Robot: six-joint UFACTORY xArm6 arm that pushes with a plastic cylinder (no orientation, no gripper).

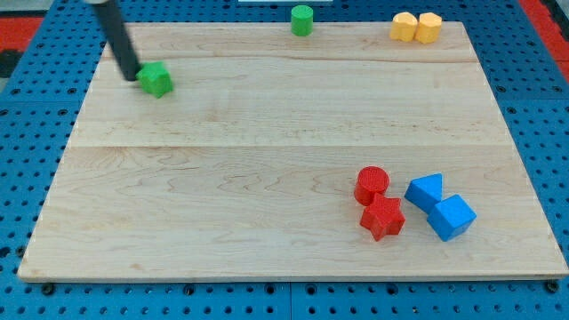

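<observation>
My tip (131, 76) rests on the wooden board (267, 160) near its top left corner, touching or almost touching the left side of a green block (156, 80) of irregular shape. The dark rod leans up and to the left out of the view's top. A green cylinder (302, 20) stands at the board's top edge, well to the right of the tip. No other block lies close to the tip.
Two yellow blocks (416, 27) sit side by side at the top right. At the lower right a red cylinder (372, 185) and a red star-like block (383, 218) cluster beside a blue triangular block (426, 190) and a blue cube (452, 217).
</observation>
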